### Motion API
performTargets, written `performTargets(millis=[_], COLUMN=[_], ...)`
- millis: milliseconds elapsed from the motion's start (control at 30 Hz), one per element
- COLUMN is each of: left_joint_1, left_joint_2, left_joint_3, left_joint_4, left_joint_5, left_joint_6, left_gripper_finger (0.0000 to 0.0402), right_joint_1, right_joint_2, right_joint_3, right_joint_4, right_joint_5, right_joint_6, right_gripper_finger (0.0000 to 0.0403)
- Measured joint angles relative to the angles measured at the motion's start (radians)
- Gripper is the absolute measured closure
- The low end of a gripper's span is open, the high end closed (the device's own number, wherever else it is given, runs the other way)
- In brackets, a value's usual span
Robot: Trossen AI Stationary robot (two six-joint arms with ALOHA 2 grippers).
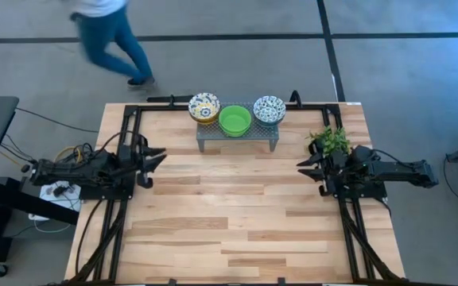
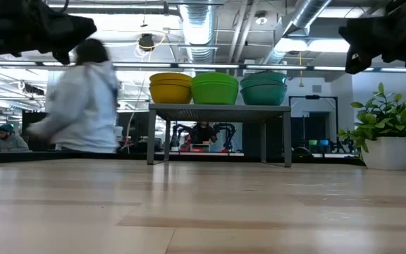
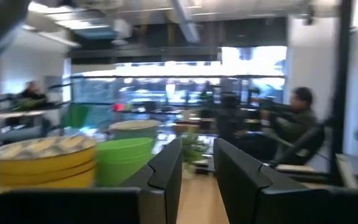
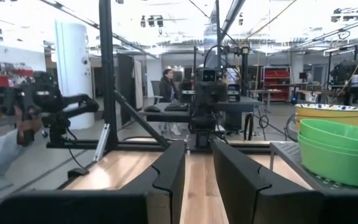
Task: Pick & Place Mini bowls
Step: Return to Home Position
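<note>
On the light wooden table little is judged left to do, so the remaining hazards are small. The grey perforated metal rack, ahead of and between the two grippers, could be jolted if an arm were swung wide while folding home. The three stacks of mini bowls on it, yellow-toned, plain green and blue-patterned, could then be tipped off. The small green potted plant, just beside the right gripper, could be brushed. That gripper and the left gripper are raised, well apart from the rack, fingers narrowly parted, with nothing held or touched.
</note>
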Motion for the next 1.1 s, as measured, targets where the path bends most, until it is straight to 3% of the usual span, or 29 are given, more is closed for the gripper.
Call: performTargets(millis=[300, 633, 767, 1100], left_joint_1=[0.065, 0.101, 0.101, 0.086], left_joint_2=[0.036, 0.138, 0.116, 0.023], left_joint_3=[0.000, 0.000, 0.000, 0.000], left_joint_4=[-0.079, -0.089, -0.091, -0.237], left_joint_5=[0.117, 0.068, 0.018, 0.084], left_joint_6=[0.011, -0.023, -0.027, -0.063], left_gripper_finger=[0.0308, 0.0308, 0.0308, 0.0308], right_joint_1=[0.000, 0.000, 0.000, 0.000], right_joint_2=[0.001, 0.002, 0.002, 0.002], right_joint_3=[0.000, -0.001, -0.001, -0.001], right_joint_4=[-0.010, -0.008, -0.008, -0.008], right_joint_5=[0.000, 0.000, 0.000, 0.000], right_joint_6=[-0.005, -0.005, -0.006, -0.006], right_gripper_finger=[0.0322, 0.0322, 0.0322, 0.0322])
